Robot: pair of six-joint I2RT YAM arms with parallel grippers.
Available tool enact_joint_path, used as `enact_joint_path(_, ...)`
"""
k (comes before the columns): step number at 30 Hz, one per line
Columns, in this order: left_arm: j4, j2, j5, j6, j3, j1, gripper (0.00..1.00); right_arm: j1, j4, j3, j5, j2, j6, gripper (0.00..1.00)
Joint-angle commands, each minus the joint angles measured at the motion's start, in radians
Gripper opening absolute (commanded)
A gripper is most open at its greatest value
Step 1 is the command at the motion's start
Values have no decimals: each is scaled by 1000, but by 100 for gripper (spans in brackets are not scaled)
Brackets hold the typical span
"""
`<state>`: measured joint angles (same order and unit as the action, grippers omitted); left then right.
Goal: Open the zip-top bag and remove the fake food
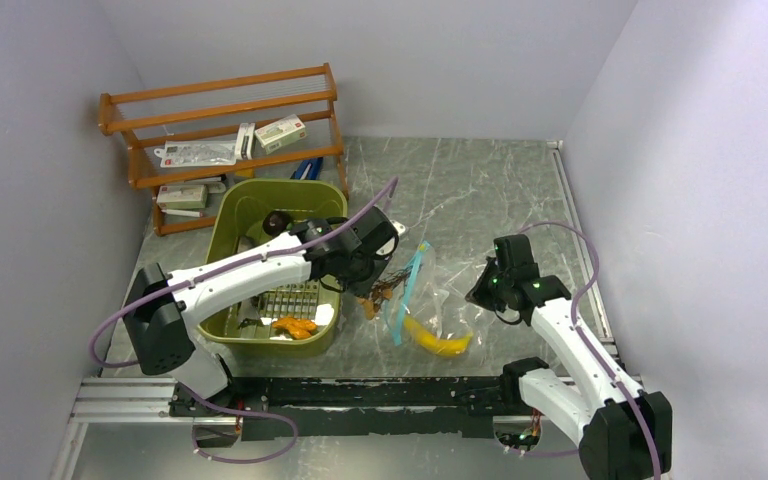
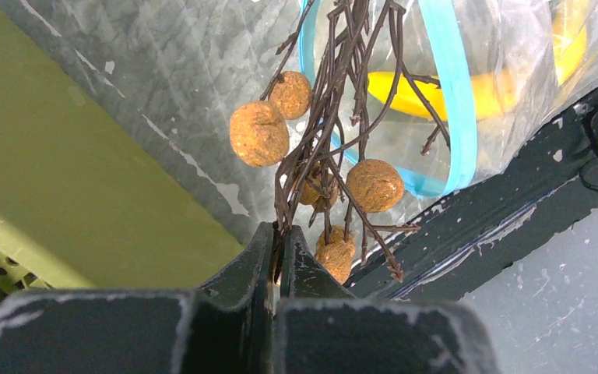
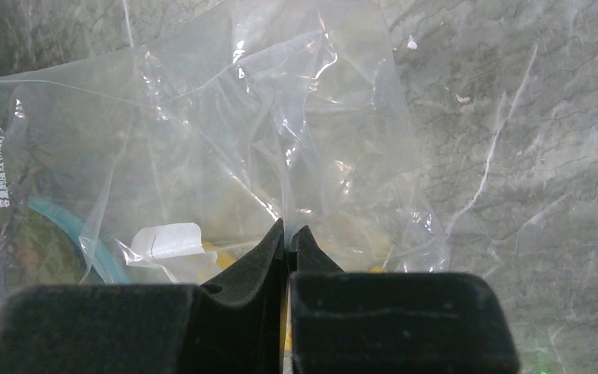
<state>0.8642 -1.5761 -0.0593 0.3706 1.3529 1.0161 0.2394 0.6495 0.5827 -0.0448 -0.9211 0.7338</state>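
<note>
The left tool point(image 2: 279, 241) grips a brown-berried twig point(image 2: 335, 132); right tool point(image 3: 288, 234) pinches the zip-top bag point(image 3: 202, 140).

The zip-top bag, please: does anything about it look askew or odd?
Nothing is spilled or damaged. The zip-top bag is crumpled, its plastic pinched by the right gripper, its blue mouth gaping. The left gripper holds a twiggy bunch of brown balls by that mouth; the banana lies inside.
</note>
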Motion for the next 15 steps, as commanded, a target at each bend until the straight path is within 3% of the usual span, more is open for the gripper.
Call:
enact_joint_path(1, 70, 13, 2, -67, 60, 2, 7, -3, -7, -28, 4, -2, 33, 1)
enact_joint_path(15, 134, 31, 4, -81, 135, 1, 7, -4, 2, -38, -1, 4, 36, 1)
